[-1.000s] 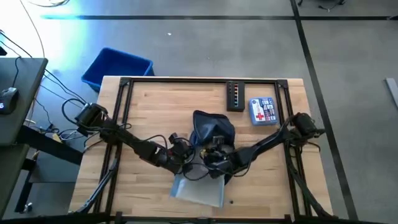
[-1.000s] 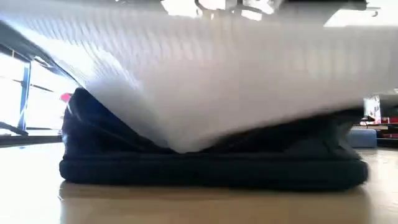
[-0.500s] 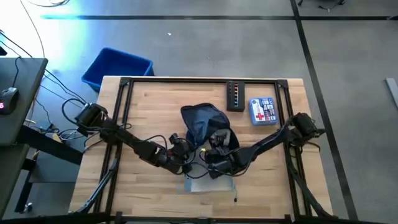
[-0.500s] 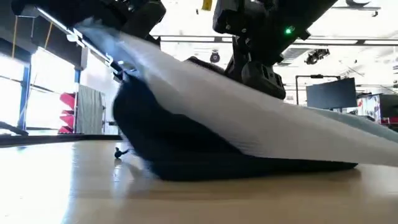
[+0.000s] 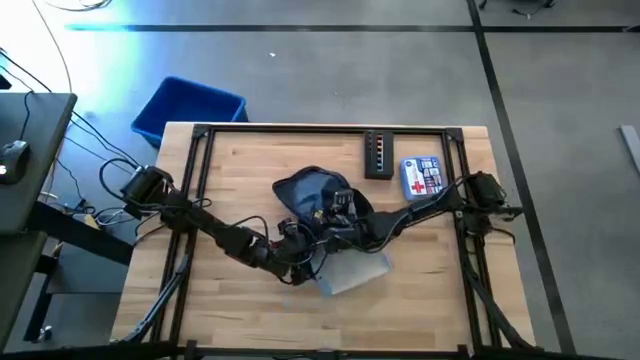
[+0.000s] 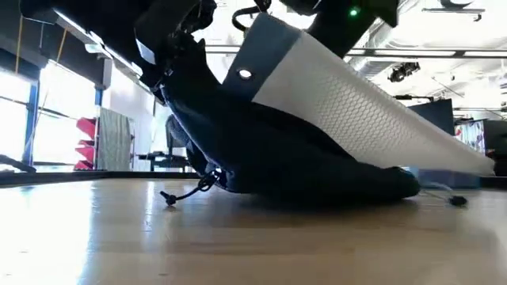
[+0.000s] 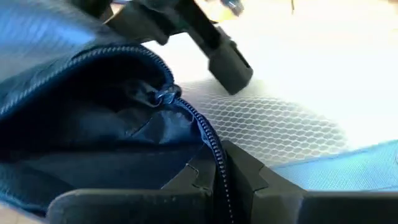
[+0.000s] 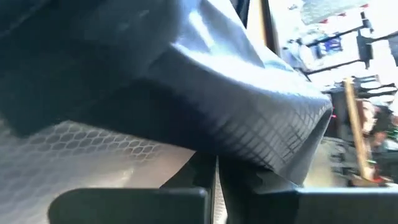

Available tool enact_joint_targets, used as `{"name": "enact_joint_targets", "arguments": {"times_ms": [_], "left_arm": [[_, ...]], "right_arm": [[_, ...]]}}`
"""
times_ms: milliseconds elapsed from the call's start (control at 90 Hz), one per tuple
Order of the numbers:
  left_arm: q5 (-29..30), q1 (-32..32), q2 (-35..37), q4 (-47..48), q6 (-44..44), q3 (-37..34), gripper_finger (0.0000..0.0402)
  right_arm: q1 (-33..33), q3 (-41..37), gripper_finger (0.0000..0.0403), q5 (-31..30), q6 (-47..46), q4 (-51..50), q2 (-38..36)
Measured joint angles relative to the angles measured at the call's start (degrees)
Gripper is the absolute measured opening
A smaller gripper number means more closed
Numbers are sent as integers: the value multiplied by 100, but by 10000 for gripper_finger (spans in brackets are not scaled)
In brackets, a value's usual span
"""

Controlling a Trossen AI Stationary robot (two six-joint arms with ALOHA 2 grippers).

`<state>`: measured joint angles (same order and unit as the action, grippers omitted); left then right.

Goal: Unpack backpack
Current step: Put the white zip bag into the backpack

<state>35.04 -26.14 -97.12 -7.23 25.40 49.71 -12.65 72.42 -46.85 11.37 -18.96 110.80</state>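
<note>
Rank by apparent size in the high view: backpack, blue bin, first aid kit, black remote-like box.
1. Blue bin and backpack: look alike, backpack partly hidden by arms.
2. First aid kit.
3. Black box, slightly smaller.

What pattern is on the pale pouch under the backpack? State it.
Honeycomb mesh on the pale plastic pouch, clearest in the left wrist view.

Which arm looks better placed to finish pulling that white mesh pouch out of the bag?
Probably the right gripper: it appears shut on the pouch, while the left gripper pins the backpack by its zipper edge.

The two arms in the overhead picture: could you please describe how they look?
Both the left arm and the right arm are dark, slim and jointed, with loose black cables looping near their wrists. A small green light glows on one arm's housing. The fingers are dark and blocky.
</note>
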Motion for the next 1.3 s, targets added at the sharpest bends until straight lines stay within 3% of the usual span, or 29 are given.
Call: {"name": "enact_joint_targets", "arguments": {"times_ms": [222,322,489,633,744,922,1133,1300], "left_arm": [[-123,-98,0,250,-8,0,0],[-338,-97,0,383,-16,0,0],[-598,-97,0,486,-10,0,0],[-596,-96,128,803,123,0,0],[-459,-148,263,1267,375,0,0],[-284,-349,345,2060,917,2,0],[-146,-484,356,2868,1525,2,0],[-130,-482,356,3189,1657,2,0]], "right_arm": [[55,-135,0,736,-199,339,-2],[61,-92,15,1371,-351,272,-2],[-22,147,99,1642,-548,-16,-2],[-173,863,181,1504,-765,-1348,-2],[-550,1388,212,1274,-916,-2311,-6],[-1494,1320,207,542,-1048,-2788,-162],[-2058,499,177,517,-2626,-3028,-269],[-2199,-286,166,520,-3092,-2491,-269]]}}
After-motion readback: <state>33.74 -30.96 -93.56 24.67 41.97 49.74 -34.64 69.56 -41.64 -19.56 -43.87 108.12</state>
